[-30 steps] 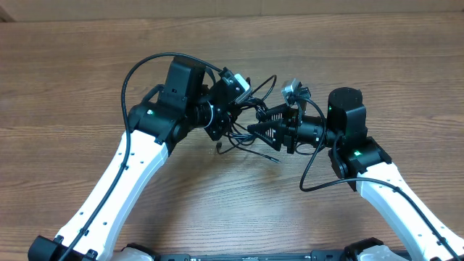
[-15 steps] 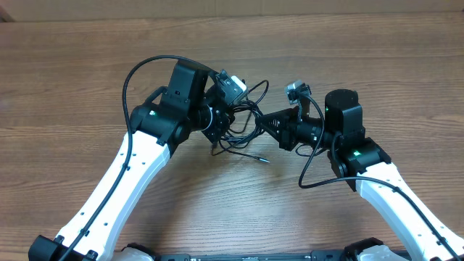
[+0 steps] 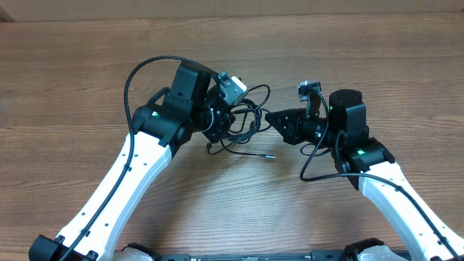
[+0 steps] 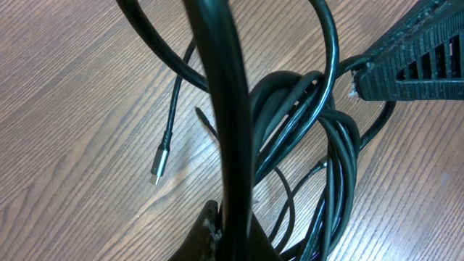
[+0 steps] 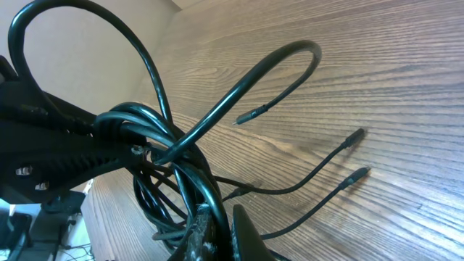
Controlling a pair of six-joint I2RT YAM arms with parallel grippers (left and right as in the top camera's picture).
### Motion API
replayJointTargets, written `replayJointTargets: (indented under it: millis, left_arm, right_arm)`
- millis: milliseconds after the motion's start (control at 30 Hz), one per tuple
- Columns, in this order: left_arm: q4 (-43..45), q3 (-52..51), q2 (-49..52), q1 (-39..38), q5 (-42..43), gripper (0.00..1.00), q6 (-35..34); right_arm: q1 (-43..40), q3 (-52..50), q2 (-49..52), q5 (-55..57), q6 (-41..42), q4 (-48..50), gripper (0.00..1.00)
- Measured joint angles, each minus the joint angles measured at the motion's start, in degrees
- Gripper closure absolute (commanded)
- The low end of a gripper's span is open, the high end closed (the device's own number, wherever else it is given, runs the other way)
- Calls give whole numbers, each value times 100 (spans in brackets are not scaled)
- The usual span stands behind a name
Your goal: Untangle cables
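The left end effector [image 3: 223, 122] is closed on the thin black flexible cables [image 3: 245, 123]. Its wrist view shows one thick strand running straight down into the fingers at the bottom of the picture, with the rest of the bundle looped behind it. The right end effector [image 3: 271, 116] is also closed. Its wrist view shows several dark strands drawn down between its fingers [image 5: 235, 232], so it grips the same tangle from the opposite side. The two tips face each other with the bunch between them, and the tangle sits nearer the left one.

The cables hang as a tight knot of overlapping loops, wholly lifted off the brown wood-grain table [image 3: 87, 65]. From the knot one straight strand runs out to the right and ends in a small plug [image 3: 272, 155] hanging above the wood. In the right wrist view, two thin loose ends [image 5: 354, 138] hang above the table and a thicker strand arches up above them.
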Motion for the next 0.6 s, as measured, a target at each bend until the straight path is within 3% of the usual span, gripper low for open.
replayJointTargets:
  millis: [100,167,233,267,333,400,600]
  left_arm:
    - [0,0,0,0,0,96,0]
    - [0,0,0,0,0,96,0]
    - [-11,0,0,0,-28,96,2]
    - [-33,0,0,7,-92,96,2]
    - [-50,0,0,13,-170,96,2]
    - [-52,0,0,13,-225,96,2]
    - [48,0,0,13,-258,96,-125]
  right_arm:
    - [0,0,0,15,20,0,96]
    - [0,0,0,39,37,0,90]
    - [-7,0,0,87,42,-4,67]
    - [-39,0,0,144,35,-17,44]
    - [-101,0,0,236,92,-28,23]
    - [-127,0,0,291,76,-39,17]
    - [-127,0,0,234,81,-50,16]
